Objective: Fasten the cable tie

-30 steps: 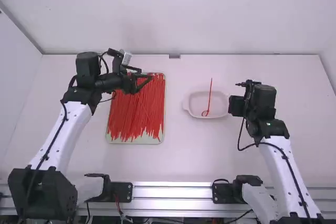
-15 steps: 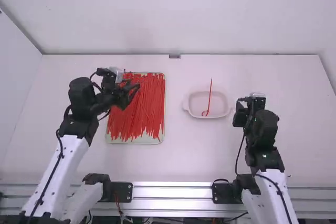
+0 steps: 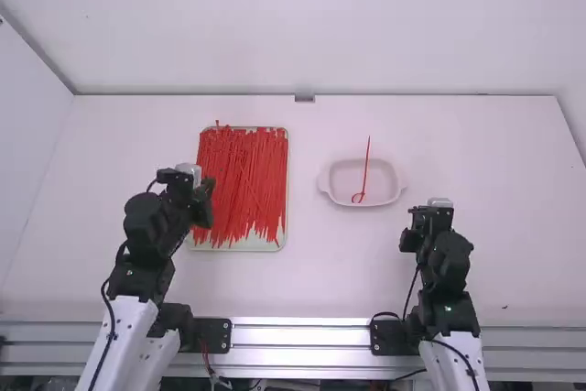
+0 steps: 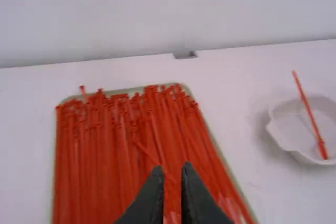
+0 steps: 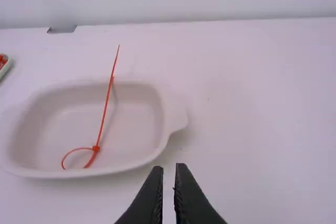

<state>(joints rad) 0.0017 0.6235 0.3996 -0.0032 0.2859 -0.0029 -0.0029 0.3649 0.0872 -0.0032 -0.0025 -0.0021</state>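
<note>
Both arms are now drawn back, the left gripper and right gripper each closed on nothing, and the looped cable tie lies in the dish just ahead of the right gripper, so the fastening looks done

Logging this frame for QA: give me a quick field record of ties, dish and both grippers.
loose ties: red, heaped on the tray
tray: left of the dish
dish: white
fastened tie: looped, in the dish, tail over the far rim
left gripper: shut, empty, above the tray's near end
right gripper: shut, empty, near side of the dish, apart from it
</note>
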